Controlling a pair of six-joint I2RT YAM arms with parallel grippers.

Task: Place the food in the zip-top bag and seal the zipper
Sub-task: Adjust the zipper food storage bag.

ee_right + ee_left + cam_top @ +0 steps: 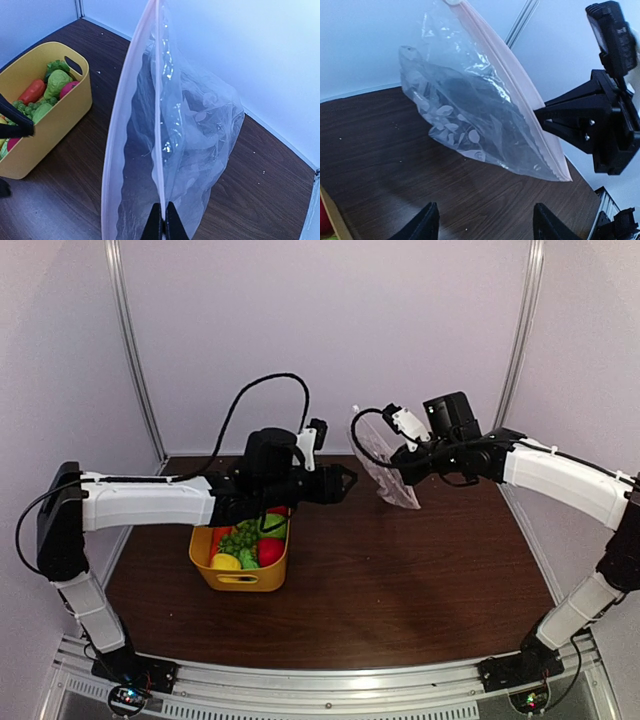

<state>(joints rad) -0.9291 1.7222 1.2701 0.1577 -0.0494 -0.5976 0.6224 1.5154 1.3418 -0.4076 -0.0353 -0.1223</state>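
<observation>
Two robot arms rise from a metal rail (330, 680) at the near edge of a dark wood-grain table (420, 580). Just beyond the left arm's base sits a yellow plastic basket (245, 580), and all the toy food (250, 540) lies inside it: green grapes, a red apple, a yellow lemon and leafy green pieces. None of it is in the bag yet. The left gripper (348, 480) hovers above the table to the right of the basket with its fingers spread and nothing between them. It points toward the bag, probably ready to steady or widen the mouth. Farther back and to the right, the right gripper (164, 224) is clenched tight on the zip-top bag (388, 475), pinching it at the zipper (157, 100). The clear, crinkled, empty bag hangs in the air above the table, with its pale-dotted body drooping away from the strip. Holding it by this edge likely presents the mouth toward the other arm. From the right wrist, the two lips seem to bow apart, though this is hard to confirm. Bare tabletop runs on behind the bag. Plain pale walls (400, 320) with thin metal corner posts close in the space.
</observation>
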